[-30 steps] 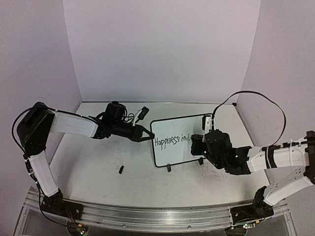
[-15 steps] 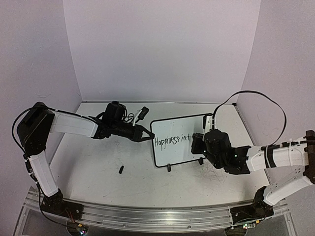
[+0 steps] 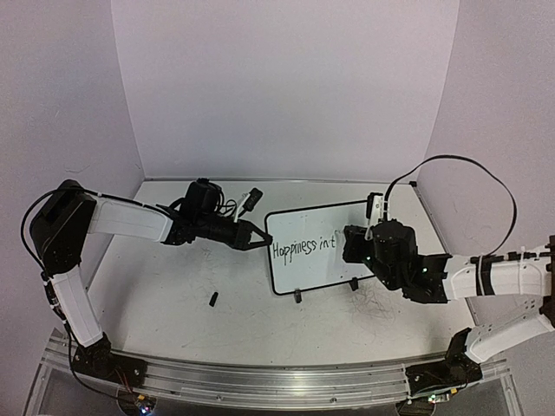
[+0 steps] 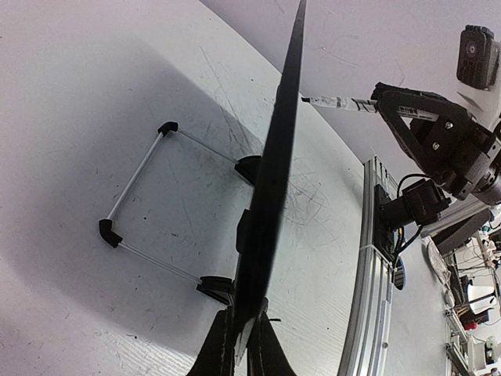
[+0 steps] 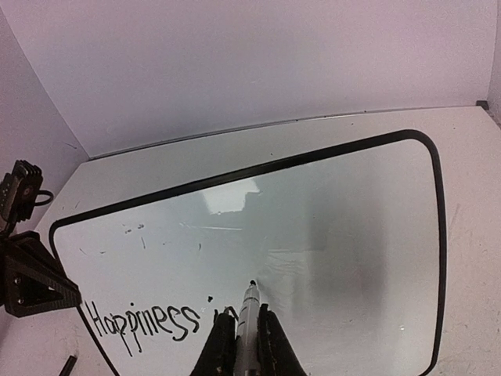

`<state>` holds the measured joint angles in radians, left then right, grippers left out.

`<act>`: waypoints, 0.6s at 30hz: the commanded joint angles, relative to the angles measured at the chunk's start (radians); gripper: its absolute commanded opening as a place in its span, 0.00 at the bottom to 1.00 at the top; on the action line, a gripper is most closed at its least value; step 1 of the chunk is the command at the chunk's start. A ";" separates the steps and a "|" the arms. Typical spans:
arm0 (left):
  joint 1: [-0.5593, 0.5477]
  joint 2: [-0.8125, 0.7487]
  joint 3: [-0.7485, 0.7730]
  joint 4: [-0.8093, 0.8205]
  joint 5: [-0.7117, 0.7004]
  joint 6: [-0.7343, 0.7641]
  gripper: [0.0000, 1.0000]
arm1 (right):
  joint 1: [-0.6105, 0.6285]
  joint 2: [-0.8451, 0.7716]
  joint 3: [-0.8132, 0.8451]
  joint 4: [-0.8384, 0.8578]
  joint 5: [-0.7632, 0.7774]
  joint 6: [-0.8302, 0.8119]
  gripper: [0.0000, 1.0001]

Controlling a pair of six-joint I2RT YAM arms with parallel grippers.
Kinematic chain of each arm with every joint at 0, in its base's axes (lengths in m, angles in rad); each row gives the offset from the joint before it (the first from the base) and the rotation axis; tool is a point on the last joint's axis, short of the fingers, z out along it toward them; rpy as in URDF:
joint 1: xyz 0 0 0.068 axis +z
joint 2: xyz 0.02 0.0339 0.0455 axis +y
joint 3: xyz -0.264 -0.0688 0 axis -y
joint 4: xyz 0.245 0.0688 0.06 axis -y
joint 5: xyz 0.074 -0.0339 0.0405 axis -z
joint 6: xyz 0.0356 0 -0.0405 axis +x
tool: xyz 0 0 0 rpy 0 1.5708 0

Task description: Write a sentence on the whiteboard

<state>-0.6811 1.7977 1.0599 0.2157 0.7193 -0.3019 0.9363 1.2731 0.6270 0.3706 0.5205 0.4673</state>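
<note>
The whiteboard (image 3: pixel 314 273) stands upright on its black feet (image 3: pixel 297 296) at mid-table. On it runs the sentence (image 3: pixel 302 248), reading "Happiness in t". My left gripper (image 3: pixel 260 243) is shut on the whiteboard's left edge; in the left wrist view the board (image 4: pixel 278 157) is edge-on between the fingers (image 4: pixel 221 348). My right gripper (image 3: pixel 351 245) is shut on a marker (image 5: pixel 249 309), whose tip is at the board's face (image 5: pixel 337 235) just right of the writing (image 5: pixel 145 323). Whether the tip touches is unclear.
A small black cap (image 3: pixel 212 300) lies on the table left of the board. White walls close in the back and sides. An aluminium rail (image 3: pixel 260 381) runs along the near edge. The right arm's cable (image 3: pixel 460 169) loops above it.
My right gripper has shifted right along the board with the marker, and a stroke after "in" has become a "t". The left gripper and the board have stayed still.
</note>
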 commanded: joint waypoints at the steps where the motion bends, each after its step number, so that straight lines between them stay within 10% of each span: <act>1: -0.023 -0.030 0.021 -0.061 0.009 0.001 0.00 | -0.013 0.012 0.018 0.039 -0.011 -0.031 0.00; 18: -0.023 -0.033 0.022 -0.062 0.010 0.003 0.00 | -0.014 0.039 0.012 0.000 0.008 -0.008 0.00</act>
<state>-0.6819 1.7977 1.0599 0.2157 0.7193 -0.3019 0.9253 1.3117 0.6270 0.3802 0.5095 0.4470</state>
